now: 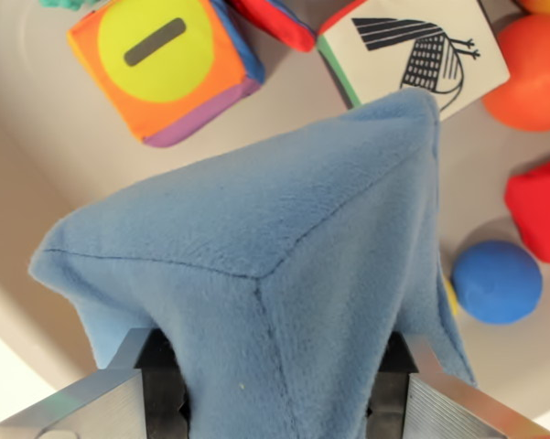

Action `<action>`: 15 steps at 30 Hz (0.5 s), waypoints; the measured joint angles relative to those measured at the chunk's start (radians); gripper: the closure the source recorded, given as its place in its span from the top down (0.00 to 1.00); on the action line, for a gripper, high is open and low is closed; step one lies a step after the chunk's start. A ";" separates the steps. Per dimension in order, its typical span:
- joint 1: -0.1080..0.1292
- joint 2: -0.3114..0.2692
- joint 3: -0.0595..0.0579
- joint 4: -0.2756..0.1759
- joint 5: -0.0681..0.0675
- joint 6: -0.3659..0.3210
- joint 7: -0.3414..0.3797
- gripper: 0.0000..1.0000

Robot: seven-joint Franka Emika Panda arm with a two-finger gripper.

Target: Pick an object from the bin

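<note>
A blue plush fabric block (256, 247) fills the middle of the wrist view, one corner seam facing the camera. My gripper (279, 402) is shut on it at the bottom edge, metal fingers (156, 384) pressing its lower end from both sides. The block hangs above the grey bin floor (37, 155) and hides what lies beneath it.
In the bin lie an orange soft cube with a yellow circle (165, 64), a white cube with a bird drawing (416, 50), a red-blue toy (279, 18), an orange ball (535, 73), a red shape (542, 210) and a blue ball (496, 282).
</note>
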 joint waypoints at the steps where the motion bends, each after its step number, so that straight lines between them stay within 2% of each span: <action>1: 0.000 -0.005 0.000 0.005 0.000 -0.009 0.000 0.00; 15: 0.000 -0.052 0.000 0.056 0.001 -0.108 0.000 0.00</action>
